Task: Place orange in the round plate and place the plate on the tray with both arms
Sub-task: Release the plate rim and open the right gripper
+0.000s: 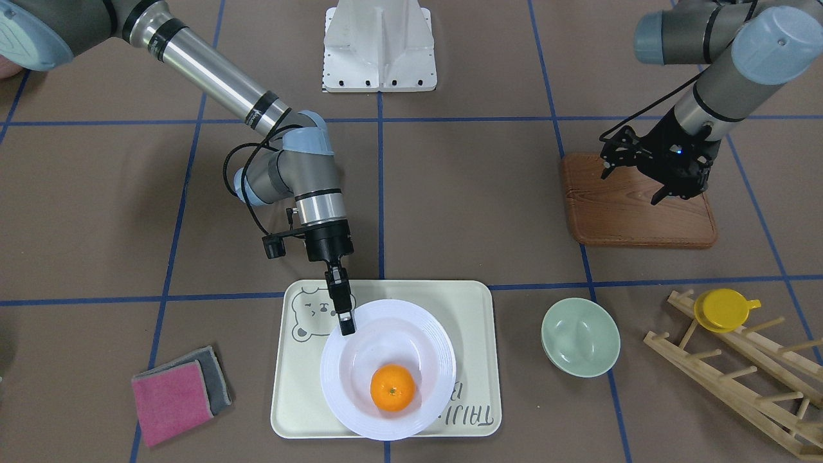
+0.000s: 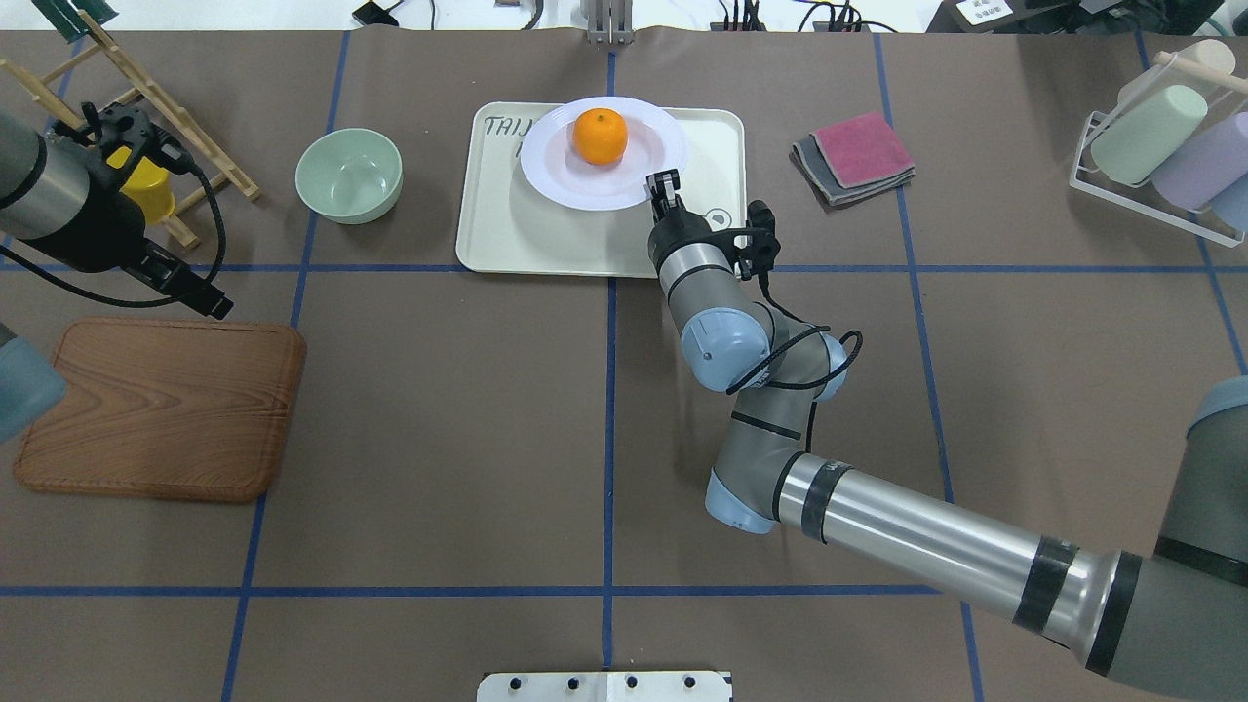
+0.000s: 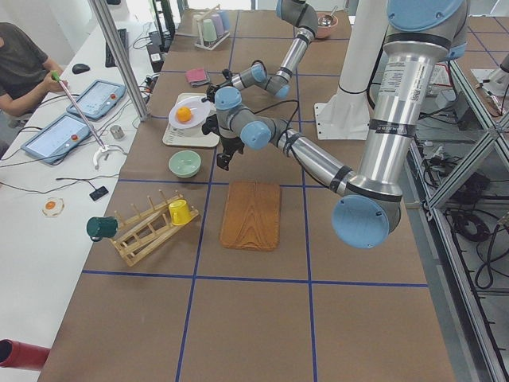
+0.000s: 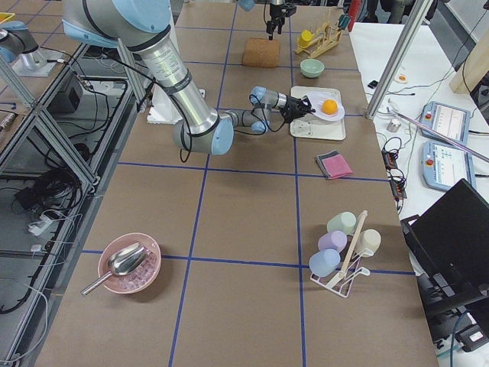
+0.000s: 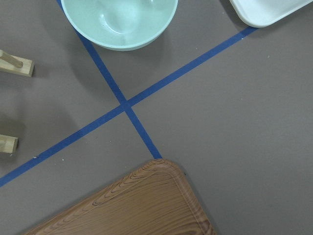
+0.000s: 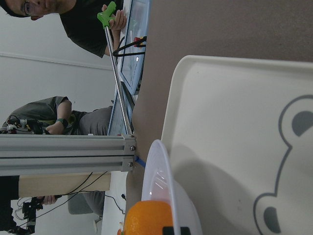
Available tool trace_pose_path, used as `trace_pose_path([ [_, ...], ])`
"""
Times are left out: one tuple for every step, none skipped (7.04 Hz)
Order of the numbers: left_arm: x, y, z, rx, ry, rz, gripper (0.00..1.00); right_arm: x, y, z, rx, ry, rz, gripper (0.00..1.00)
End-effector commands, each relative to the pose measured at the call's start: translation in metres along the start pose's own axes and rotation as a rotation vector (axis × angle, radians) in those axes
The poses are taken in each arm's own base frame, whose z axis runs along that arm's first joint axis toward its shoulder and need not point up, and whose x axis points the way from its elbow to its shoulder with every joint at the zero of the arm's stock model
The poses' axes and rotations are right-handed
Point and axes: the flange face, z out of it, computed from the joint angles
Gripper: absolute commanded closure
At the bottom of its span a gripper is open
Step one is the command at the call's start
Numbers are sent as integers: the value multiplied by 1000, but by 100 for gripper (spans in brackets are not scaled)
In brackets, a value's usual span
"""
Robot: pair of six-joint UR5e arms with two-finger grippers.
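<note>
The orange (image 1: 393, 388) lies in the middle of the white round plate (image 1: 360, 399). The plate rests on the cream tray (image 1: 302, 399), toward the tray's edge farthest from the robot, and reaches just past that edge. My right gripper (image 1: 348, 328) is at the plate's rim on the robot's side, with its fingers shut on that rim. In the overhead view the same gripper (image 2: 663, 185) touches the plate (image 2: 556, 166) below the orange (image 2: 600, 136). My left gripper (image 1: 665, 191) hangs open and empty over the brown wooden board (image 1: 633, 212), far from the tray.
A pale-green bowl (image 1: 580, 336) sits beside the tray. A wooden rack holding a yellow cup (image 1: 723, 308) stands past the bowl. Folded pink and grey cloths (image 1: 180, 392) lie on the tray's other side. A cup rack (image 2: 1160, 146) is at the far right. A person (image 3: 24, 64) sits nearby.
</note>
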Motion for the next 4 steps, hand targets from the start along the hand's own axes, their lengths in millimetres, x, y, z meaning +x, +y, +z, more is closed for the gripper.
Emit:
trace_pose_path([
  [2,-2,-2,5,2,5,1,-7,0,-11,-35,2,12,22],
  [4,-3,-4,9,3,7,1,-12,-13,-29,-64,-7,24,4],
  [4,-3,-4,8,4,7,1,-30,-20,-54,-117,-26,12,3],
  [6,-4,-5,12,5,-5,1,-29,-31,-82,-152,-30,3,2],
])
